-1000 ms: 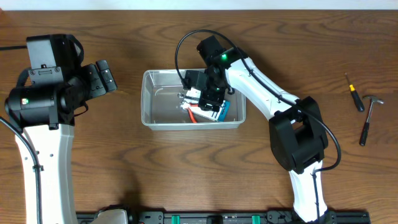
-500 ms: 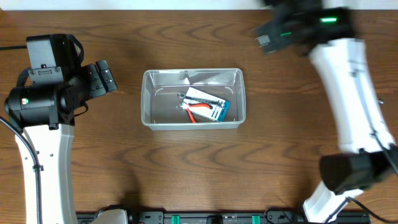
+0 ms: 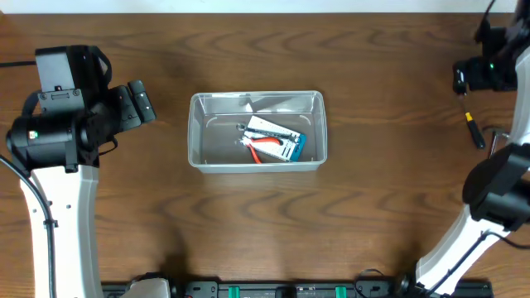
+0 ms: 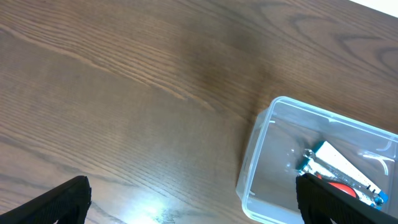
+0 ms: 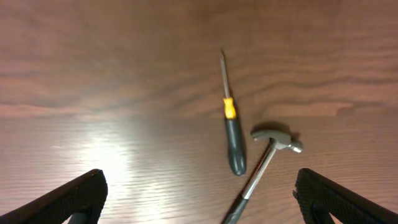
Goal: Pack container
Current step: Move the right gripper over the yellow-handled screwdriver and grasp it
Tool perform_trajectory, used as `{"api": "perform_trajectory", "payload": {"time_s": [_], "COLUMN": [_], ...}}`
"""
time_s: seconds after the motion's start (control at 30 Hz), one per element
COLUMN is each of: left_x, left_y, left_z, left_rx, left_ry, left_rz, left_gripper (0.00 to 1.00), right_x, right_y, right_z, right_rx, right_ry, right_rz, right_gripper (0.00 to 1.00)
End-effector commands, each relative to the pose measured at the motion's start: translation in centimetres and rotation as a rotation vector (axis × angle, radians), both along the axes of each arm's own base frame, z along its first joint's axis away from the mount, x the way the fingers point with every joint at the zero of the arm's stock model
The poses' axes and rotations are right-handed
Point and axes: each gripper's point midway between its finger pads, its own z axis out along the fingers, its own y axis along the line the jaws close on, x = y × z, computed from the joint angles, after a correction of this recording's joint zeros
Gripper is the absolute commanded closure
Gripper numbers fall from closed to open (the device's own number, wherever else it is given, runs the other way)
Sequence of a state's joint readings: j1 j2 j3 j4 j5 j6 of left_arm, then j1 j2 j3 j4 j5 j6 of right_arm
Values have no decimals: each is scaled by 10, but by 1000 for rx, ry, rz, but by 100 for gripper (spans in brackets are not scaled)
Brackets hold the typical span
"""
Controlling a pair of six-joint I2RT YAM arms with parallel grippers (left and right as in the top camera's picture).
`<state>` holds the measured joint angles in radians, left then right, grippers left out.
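The clear plastic container [image 3: 199, 124] sits mid-table and holds a packaged set of red-handled pliers [image 3: 273, 143]. It also shows in the left wrist view [image 4: 255, 163] with the package [image 4: 341, 171] inside. My left gripper [image 4: 193, 202] is open and empty, left of the container. My right gripper [image 5: 202, 196] is open and empty, high at the far right above a black-and-yellow screwdriver [image 5: 231, 137] and a small hammer [image 5: 267, 162]. The screwdriver also shows in the overhead view [image 3: 474, 131].
The hammer's head [image 3: 494, 132] shows partly beside my right arm in the overhead view. The wooden table [image 3: 248, 223] surrounds the container.
My right gripper has left the container, swung up and to the far right, and now hovers over the screwdriver and hammer. The pliers package stays in the container. The left arm has not moved.
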<state>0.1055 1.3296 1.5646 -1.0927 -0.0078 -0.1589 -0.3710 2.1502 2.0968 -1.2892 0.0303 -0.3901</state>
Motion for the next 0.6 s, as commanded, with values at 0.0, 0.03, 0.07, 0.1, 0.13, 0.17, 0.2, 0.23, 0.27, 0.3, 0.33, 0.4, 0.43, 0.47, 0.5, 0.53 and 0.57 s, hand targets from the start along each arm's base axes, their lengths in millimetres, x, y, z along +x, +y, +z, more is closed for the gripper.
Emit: {"api": "perform_trajectory", "payload": {"time_s": [0.0, 0.03, 0.07, 0.1, 0.13, 0.17, 0.2, 0.23, 0.27, 0.3, 0.33, 0.4, 0.43, 0.47, 0.5, 0.53, 0.57], "left_x": [1, 1, 1, 1, 1, 1, 1, 1, 0, 0, 0, 0, 0, 0, 0, 0, 0], "left_y": [2, 2, 2, 2, 2, 2, 2, 2, 2, 2, 2, 2, 2, 2, 2, 2, 2], "left_z": [0, 0, 0, 0, 0, 0, 0, 0, 0, 0, 0, -1, 0, 0, 0, 0, 0], "left_rx": [14, 14, 14, 14, 14, 14, 14, 14, 14, 14, 14, 14, 14, 14, 14, 14, 14], "left_ry": [5, 5, 6, 6, 5, 5, 5, 6, 6, 6, 7, 9, 8, 8, 8, 8, 8], "left_rz": [0, 0, 0, 0, 0, 0, 0, 0, 0, 0, 0, 0, 0, 0, 0, 0, 0], "left_gripper": [2, 2, 2, 2, 2, 2, 2, 2, 2, 2, 2, 2, 2, 2, 2, 2, 2], "right_x": [-4, -4, -5, -5, -6, -6, -7, -8, -10, -13, -15, -20, -23, -25, -27, -29, -31], "right_y": [-6, -8, -10, -11, -11, -11, -12, -14, -17, -20, -24, -31, -35, -38, -41, -43, -45], "right_z": [-25, -31, -38, -44, -50, -56, -61, -68, -73, -79, -84, -93, -97, -101, -102, -105, -107], "right_rx": [12, 15, 21, 29, 44, 64, 77, 85, 91, 98, 102, 116, 122, 127, 129, 135, 137], "right_ry": [63, 77, 90, 101, 109, 114, 120, 131, 142, 155, 166, 182, 189, 196, 198, 205, 207], "right_rz": [106, 117, 121, 125, 140, 156, 163, 166, 161, 152, 143, 114, 100, 92, 83, 76, 71], "right_gripper": [1, 1, 1, 1, 1, 1, 1, 1, 1, 1, 1, 1, 1, 1, 1, 1, 1]}}
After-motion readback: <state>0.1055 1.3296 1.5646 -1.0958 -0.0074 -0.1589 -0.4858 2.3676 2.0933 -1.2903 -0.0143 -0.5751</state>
